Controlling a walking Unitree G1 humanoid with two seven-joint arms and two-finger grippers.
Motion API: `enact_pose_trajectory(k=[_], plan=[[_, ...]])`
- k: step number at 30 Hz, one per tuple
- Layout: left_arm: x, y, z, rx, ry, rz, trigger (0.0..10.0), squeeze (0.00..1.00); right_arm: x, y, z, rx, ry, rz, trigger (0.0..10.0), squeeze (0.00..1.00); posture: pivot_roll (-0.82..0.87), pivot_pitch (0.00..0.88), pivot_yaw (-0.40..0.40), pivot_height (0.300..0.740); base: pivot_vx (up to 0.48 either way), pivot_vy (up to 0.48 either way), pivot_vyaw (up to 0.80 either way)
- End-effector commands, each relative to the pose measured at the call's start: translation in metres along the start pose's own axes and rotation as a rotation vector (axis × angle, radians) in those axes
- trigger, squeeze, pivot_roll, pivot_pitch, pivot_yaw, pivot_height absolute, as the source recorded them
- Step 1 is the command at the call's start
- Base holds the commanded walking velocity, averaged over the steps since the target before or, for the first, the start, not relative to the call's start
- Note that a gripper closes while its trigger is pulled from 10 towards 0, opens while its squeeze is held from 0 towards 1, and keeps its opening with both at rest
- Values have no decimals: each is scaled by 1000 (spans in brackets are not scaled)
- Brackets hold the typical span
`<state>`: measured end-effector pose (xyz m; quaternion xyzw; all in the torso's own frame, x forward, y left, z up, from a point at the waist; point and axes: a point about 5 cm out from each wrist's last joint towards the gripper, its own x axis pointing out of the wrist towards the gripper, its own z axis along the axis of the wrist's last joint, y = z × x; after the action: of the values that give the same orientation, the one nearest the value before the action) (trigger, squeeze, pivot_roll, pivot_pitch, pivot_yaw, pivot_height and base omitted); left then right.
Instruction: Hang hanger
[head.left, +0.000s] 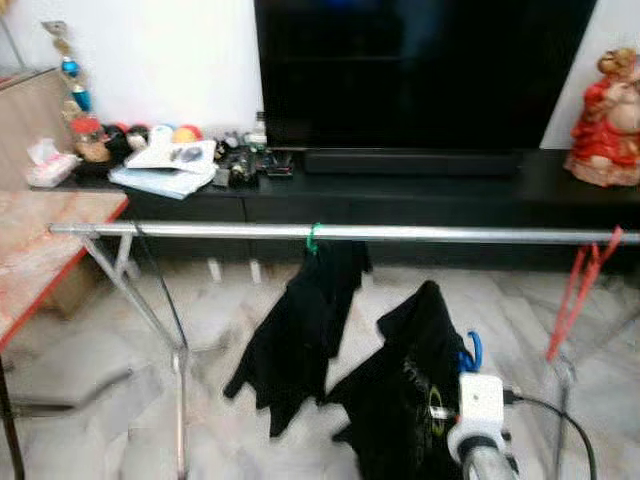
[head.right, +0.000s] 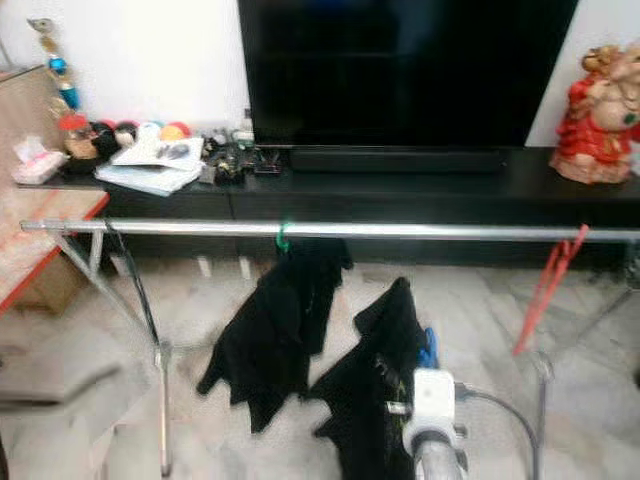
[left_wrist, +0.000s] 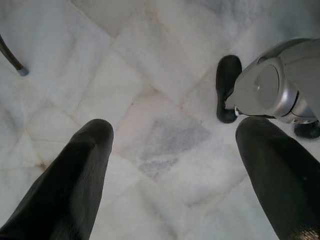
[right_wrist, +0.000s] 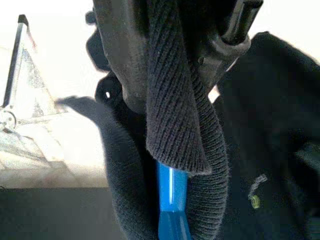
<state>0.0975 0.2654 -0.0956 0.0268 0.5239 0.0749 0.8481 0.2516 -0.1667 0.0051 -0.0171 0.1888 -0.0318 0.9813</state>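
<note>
My right claw (right_wrist: 200, 45) is clenched on the blue plastic hanger (right_wrist: 170, 200) bearing a black knit garment (head.left: 415, 390); sagging cloth could snag below the silver metal rail (head.left: 400, 233).

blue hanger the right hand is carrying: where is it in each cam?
Left eye view: blue hanger peeks out beside the held black shirt, just above the right arm's white wrist, low right of centre.
Right eye view: same spot, low centre.
Right wrist view: blue bar under the ribbed collar, gripped by the right hand.
Left wrist view: not in it.
Shared landmark: the black shirt.
</note>
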Motion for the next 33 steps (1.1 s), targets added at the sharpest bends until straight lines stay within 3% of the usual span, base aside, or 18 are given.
enact_pose_trajectory(k=[1, 4, 13, 33], plan=[[0, -3, -2, 5, 7, -8, 10000, 0, 2, -5, 10, 6, -42, -16, 10000, 0, 74, 0, 9, 740, -262, 0, 0], [0, -2, -3, 4, 7, -7, 10000, 0, 3, -6, 9, 6, -25, -17, 10000, 0, 74, 0, 9, 740, -264, 0, 0], [-1, 1, -3, 4, 6, -5, 10000, 0, 3, -5, 9, 5, -23, -16, 10000, 0, 76, 0, 8, 740, -263, 0, -715], [1, -12, -1, 7, 1, -18, 10000, 0, 3, -5, 8, -4, -26, -13, 10000, 0, 79, 0, 6, 740, -265, 0, 0]])
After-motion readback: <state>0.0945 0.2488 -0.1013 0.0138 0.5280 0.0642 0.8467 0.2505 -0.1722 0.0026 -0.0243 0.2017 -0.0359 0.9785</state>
